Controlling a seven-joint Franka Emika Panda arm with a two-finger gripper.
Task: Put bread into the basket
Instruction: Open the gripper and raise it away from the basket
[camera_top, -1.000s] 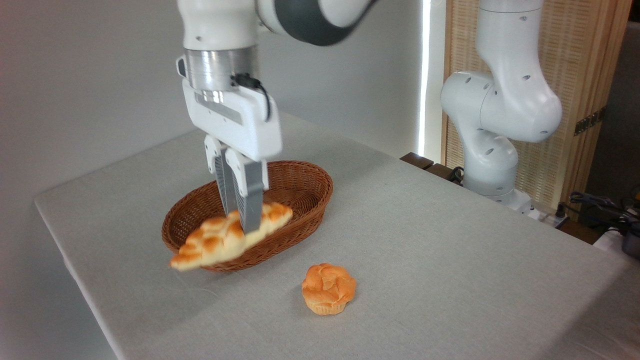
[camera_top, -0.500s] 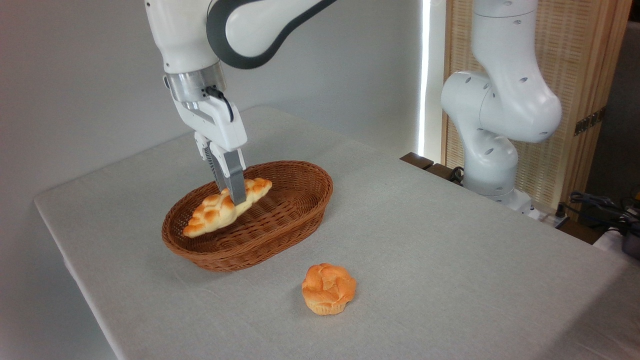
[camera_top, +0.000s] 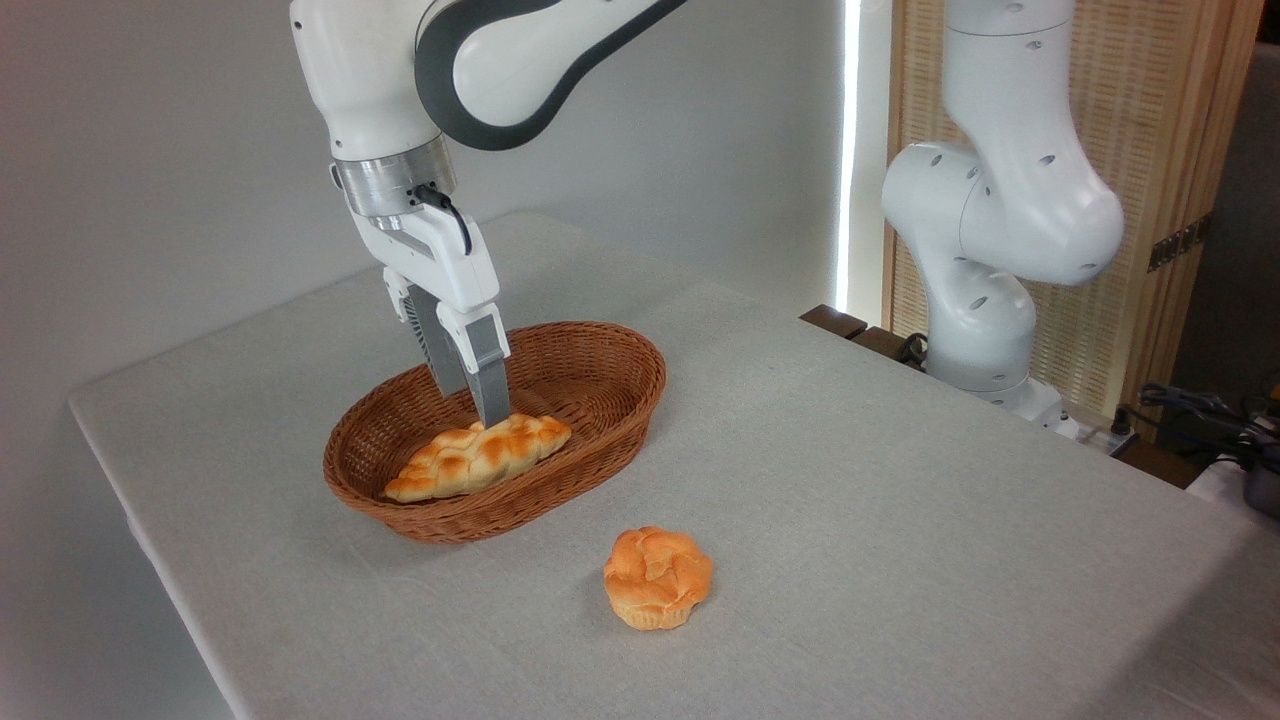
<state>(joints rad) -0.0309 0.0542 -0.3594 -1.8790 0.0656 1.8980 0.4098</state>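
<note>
The braided golden bread lies inside the brown wicker basket, along its near side, with its pointed ends to the left and right. My gripper hangs just above the loaf's right half, tilted slightly. Its fingers stand a little apart and the loaf rests below their tips, no longer gripped. The front fingertip is at or just above the loaf's top.
A small round orange muffin-shaped bun sits on the grey tablecloth in front of the basket, to its right. The arm's white base stands past the table's right edge, with cables beside it.
The gripper carried the bread back over the basket and lowered it. The loaf now rests on the basket floor, and the fingers have parted and let go of it.
</note>
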